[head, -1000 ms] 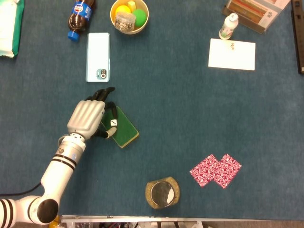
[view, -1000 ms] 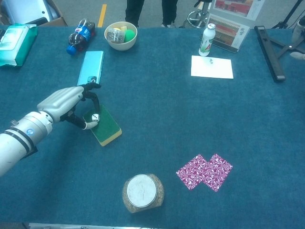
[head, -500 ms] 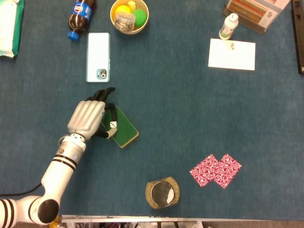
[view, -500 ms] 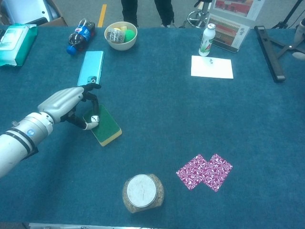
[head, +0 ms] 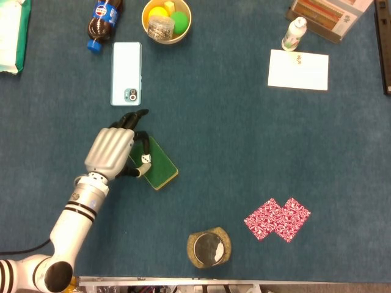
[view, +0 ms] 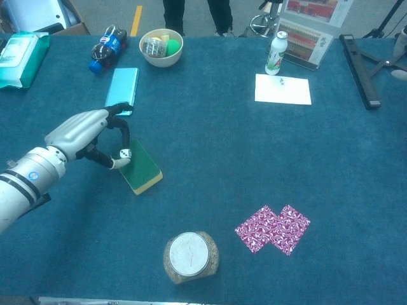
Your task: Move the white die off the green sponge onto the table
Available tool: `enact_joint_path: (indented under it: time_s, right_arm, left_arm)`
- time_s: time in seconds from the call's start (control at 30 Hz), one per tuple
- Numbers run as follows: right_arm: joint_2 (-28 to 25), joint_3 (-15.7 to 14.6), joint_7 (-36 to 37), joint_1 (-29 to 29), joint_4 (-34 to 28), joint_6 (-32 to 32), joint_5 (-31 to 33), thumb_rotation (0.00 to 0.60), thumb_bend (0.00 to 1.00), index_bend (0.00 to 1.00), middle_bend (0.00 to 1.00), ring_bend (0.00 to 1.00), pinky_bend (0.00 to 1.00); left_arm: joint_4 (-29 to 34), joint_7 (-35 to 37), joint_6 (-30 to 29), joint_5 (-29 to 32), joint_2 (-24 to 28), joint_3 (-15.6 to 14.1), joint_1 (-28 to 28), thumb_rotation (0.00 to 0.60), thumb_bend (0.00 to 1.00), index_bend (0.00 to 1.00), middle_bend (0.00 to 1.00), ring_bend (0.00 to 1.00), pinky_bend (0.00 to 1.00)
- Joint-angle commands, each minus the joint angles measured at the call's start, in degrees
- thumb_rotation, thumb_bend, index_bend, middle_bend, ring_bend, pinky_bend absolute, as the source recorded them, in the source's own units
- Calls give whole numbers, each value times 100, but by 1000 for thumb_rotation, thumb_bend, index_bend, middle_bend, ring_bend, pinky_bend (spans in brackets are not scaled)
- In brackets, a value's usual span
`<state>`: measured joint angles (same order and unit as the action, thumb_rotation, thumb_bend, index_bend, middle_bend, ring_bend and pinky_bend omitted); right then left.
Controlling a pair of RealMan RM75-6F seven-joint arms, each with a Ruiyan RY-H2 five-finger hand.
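The green sponge (head: 158, 165) lies on the blue table cloth at the left of the middle, also seen in the chest view (view: 144, 169). My left hand (head: 111, 151) is over its left end. Thumb and a finger pinch the white die (head: 145, 160), which in the chest view (view: 125, 153) looks raised a little above the sponge's left corner. The left hand (view: 79, 135) arches over it with its other fingers stretched out. My right hand shows only at the top right edge of the chest view.
A light blue phone (head: 126, 73) lies just beyond the hand. A cola bottle (head: 102, 17) and a bowl (head: 166, 19) stand further back. A lidded jar (head: 208, 248) and red patterned cloths (head: 277, 218) lie at the front, a white card (head: 298, 69) at the back right.
The left hand has closed on the die and risen a little, drawing it toward the sponge's left corner. The sponge has stayed in place.
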<state>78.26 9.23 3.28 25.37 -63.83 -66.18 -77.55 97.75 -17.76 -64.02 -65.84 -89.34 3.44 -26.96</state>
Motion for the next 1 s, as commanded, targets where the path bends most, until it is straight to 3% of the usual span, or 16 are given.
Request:
enact_joint_path:
  time_s: [0.03,0.23,0.63,1.0]
  right_arm:
    - [-40,-17,-23,-39,-66,-61,-25,600,183,541,381,370,353]
    - [-192,-149,-138,-259,-384,-357,-156,600,183,541,381,370,352]
    - [-417,-697,-267,-948,-834,-819,-411,600,183,541,381,370,352]
    - [-320,-704,-84,-1100,-694,-734,-321,600,184,541,381,370,352]
  left_arm:
    - [86,-35,-147,-102,102,-9,61,600,227,576,93,76,228]
    - [180,-89,-547,-311,414,12,228,600,227,576,96,76,228]
    - [320,261,-1251,-895,940,139,535,600,227,581,105,77,228]
    - [146,539,-1235,-1045,690,-271,862,600,227,582,106,77,228]
